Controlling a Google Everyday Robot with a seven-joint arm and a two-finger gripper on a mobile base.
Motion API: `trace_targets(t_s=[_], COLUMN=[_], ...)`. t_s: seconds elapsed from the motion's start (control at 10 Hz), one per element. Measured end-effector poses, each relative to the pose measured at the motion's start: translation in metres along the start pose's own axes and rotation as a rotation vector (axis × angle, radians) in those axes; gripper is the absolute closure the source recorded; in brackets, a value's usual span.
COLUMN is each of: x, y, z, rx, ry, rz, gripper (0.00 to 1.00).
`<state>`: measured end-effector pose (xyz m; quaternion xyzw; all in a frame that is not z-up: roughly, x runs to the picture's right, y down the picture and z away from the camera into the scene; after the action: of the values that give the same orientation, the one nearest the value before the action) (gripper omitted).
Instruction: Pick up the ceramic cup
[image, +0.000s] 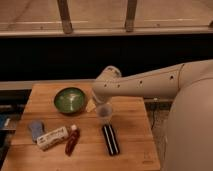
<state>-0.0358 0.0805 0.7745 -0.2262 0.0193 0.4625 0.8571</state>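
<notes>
The ceramic cup (104, 114) is small and pale, and stands upright over the middle of the wooden table (130, 150). My gripper (102, 103) comes in from the right on a white arm and sits just behind the cup, leaving its rim in view. The green bowl (70, 100) lies just left of the cup and apart from it.
In front of the cup lie a black rectangular object (110, 139), a reddish-brown packet (72, 141), a white packet (52, 137) and a blue object (36, 129). The table's right edge is near the robot's body (190, 130). A dark ledge runs behind the table.
</notes>
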Motion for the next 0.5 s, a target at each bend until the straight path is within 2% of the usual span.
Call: trace_targets(t_s=[0.2,0.5], x=[0.003,0.009], y=[-0.011,-0.044], z=[-0.001,-0.008], rx=[0.016,0.061], ry=[0.002,0.007], rz=[0.020,0.068], gripper=[0.20,0.20])
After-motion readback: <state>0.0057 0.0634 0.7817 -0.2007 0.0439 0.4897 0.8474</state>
